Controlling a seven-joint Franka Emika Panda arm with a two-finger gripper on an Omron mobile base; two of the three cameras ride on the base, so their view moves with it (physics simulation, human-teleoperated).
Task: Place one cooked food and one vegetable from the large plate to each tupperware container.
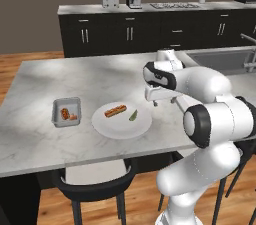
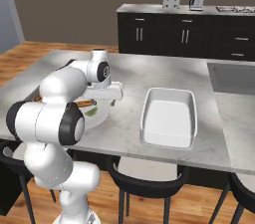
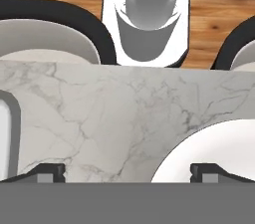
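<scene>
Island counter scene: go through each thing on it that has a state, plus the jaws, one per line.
Wide round white plate: holds an orange-brown cooked piece and a green vegetable.
Small grey rectangular container: holds reddish food.
White rectangular container: empty.
Gripper: jaws open, holding nothing, above the counter at the plate's edge.

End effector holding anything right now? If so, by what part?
Nothing is held. The end effector is open above bare counter, one fingertip over the edge of the plate, with nothing between the fingertips.
</scene>
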